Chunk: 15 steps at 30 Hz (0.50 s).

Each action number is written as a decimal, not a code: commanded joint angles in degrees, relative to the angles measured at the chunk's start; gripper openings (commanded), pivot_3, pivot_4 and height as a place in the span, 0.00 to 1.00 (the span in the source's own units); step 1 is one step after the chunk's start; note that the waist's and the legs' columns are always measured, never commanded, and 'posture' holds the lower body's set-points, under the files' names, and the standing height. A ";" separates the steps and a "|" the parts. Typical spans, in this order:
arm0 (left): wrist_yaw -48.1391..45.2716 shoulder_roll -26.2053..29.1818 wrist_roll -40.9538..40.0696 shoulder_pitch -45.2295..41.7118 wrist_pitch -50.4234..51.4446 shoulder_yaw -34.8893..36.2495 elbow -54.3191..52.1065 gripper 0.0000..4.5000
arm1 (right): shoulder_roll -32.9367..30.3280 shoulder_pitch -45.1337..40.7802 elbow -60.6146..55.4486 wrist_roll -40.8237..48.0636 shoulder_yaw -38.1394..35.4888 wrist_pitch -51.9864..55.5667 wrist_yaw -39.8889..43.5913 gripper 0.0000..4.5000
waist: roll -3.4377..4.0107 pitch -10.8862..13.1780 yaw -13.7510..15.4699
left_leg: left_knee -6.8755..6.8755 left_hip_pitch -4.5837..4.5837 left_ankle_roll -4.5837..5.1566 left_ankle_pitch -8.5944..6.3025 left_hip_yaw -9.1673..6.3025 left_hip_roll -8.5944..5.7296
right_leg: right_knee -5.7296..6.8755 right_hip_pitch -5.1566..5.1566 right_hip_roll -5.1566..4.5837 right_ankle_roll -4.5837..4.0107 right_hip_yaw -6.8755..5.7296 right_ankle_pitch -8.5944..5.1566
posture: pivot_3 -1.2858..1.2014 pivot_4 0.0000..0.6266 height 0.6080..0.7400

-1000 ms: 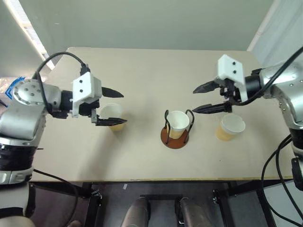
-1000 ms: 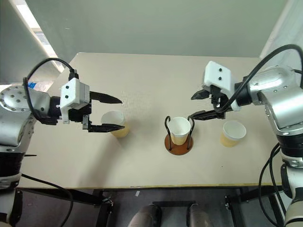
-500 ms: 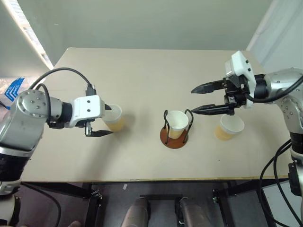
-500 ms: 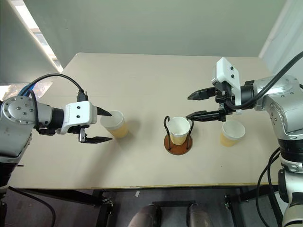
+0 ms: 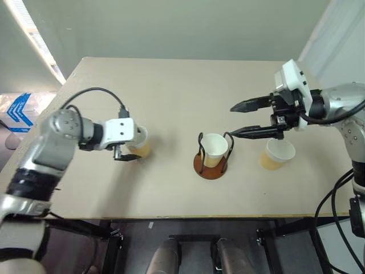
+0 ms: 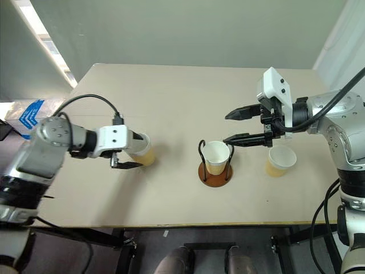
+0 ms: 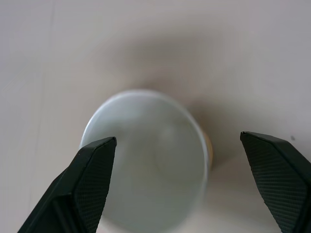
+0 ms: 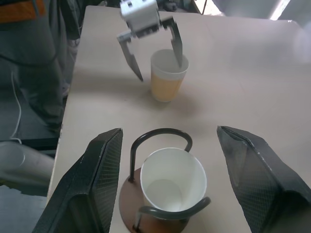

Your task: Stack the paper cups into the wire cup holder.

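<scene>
Lowered since a second ago, the left gripper (image 6: 135, 153) now straddles the left paper cup (image 6: 142, 149), fingers spread, not clamping it. To that cup's right, the wire cup holder (image 6: 215, 173) holds one cup (image 6: 216, 156). Beyond it, the right gripper (image 6: 231, 127) hovers open, near the third cup (image 6: 280, 160).

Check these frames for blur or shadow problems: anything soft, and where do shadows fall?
Left wrist view: the paper cup is soft with a smeared rim, a diffuse shadow lying beside it on the table. Right wrist view: the cup in the wire cup holder looks sharp. Head views: even light, faint shadows.
</scene>
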 commanded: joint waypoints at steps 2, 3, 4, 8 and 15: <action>-2.69 -1.33 -0.02 -3.02 -3.61 -0.19 3.16 0.70 | -0.87 0.76 -1.76 0.98 -2.91 -1.19 -1.11 0.74 | 0.00 0.00 -0.04 | -0.01 0.00 0.01 -0.02 0.00 0.00 | -0.01 0.00 0.00 0.09 0.00 0.06 | 0.52 0.24 1.00; -2.94 -1.77 0.04 -3.47 -4.19 -0.21 3.82 0.62 | -0.98 1.04 -2.00 1.18 -3.16 -1.26 -1.18 0.74 | 0.00 0.00 -0.07 | -0.02 0.00 0.01 -0.02 0.00 0.00 | -0.02 0.00 0.01 0.15 0.00 0.09 | 0.52 0.24 1.00; -3.12 -2.21 -0.05 -3.87 -4.59 -0.03 4.33 0.53 | -1.05 1.32 -2.30 1.45 -3.46 -1.32 -1.21 0.74 | 0.00 0.00 -0.08 | -0.02 0.00 0.01 -0.02 0.00 0.00 | -0.02 -0.01 0.01 0.27 -0.01 0.16 | 0.52 0.24 1.00; -5.07 -3.62 -1.93 -5.51 -3.67 0.93 5.26 0.20 | -1.66 2.30 -2.42 3.00 -4.99 -1.11 -0.65 0.74 | 0.00 0.00 -0.07 | -0.03 0.00 0.02 -0.03 0.00 0.00 | -0.07 0.02 0.01 0.47 -0.01 0.28 | 0.52 0.24 1.00; -9.77 -4.69 -9.52 -7.61 5.11 3.28 1.11 0.00 | -4.14 4.26 -2.04 5.56 -6.04 -0.18 1.66 0.74 | 0.00 0.00 0.02 | 0.05 -0.05 0.03 -0.03 0.00 0.00 | -0.11 0.06 0.01 0.44 -0.01 0.27 | 0.52 0.24 1.00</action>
